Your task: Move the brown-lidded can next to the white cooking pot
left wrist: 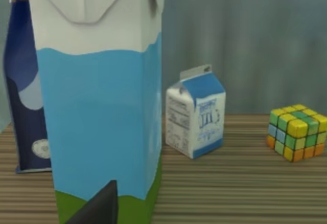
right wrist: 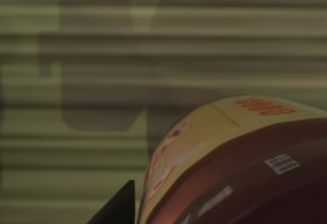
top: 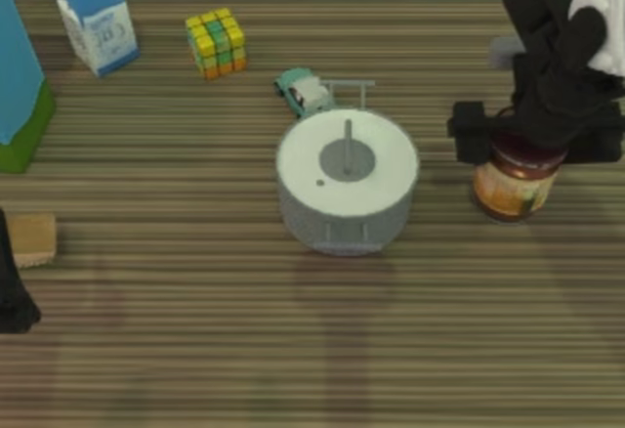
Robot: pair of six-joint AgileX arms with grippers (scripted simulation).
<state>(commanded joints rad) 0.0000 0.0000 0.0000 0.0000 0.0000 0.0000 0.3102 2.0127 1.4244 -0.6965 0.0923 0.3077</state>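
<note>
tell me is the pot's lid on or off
On: the flat white lid sits flush across the white cooking pot, its grey knob centred.

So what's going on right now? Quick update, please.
Right gripper on the brown-lidded can, right of the white cooking pot. Left gripper parked at left edge. Nothing between can and pot.

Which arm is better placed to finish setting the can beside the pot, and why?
The right. Its gripper sits directly over the brown-lidded can, just right of the white cooking pot. The left arm is parked at the table's far left edge, beyond the pot.
</note>
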